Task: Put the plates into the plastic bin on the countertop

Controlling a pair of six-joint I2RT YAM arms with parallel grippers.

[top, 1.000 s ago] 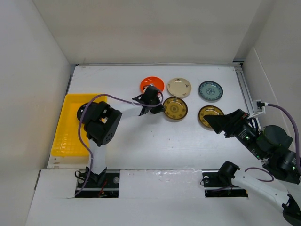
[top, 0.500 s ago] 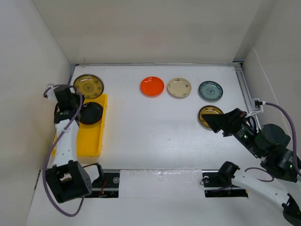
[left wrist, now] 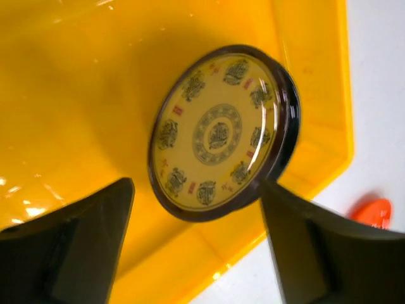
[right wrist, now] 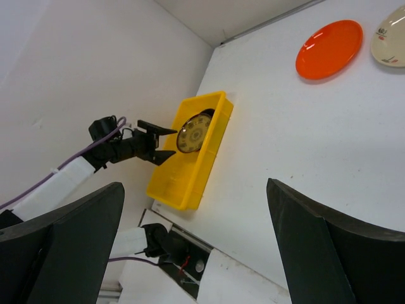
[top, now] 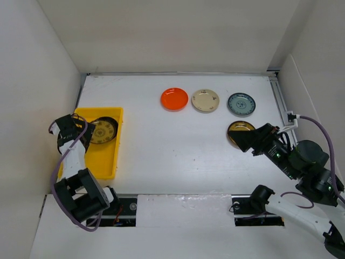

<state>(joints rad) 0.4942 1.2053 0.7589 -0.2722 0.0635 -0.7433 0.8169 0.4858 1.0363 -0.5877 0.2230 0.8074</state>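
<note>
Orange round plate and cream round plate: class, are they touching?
Apart. The top view shows bare white countertop between the orange round plate and the cream round plate.

Two arms: white tubular links (top: pixel 71 162), black joint housings (top: pixel 82 198). Lilac cable (top: pixel 52 186) looped along left arm, grey-lilac cable (top: pixel 323 125) on right. Broad matte-black pincer fingers (left wrist: pixel 69 247).

The matte white bench (top: pixel 178 156) lay under soft, even light. Plain white walls (top: pixel 178 32) boxed it in: one close outside the left fingers (left wrist: pixel 69 247), one well beyond both pairs, one past the right fingers (right wrist: pixel 63 253), where a metal rail (top: pixel 278 102) edged the bench.
</note>
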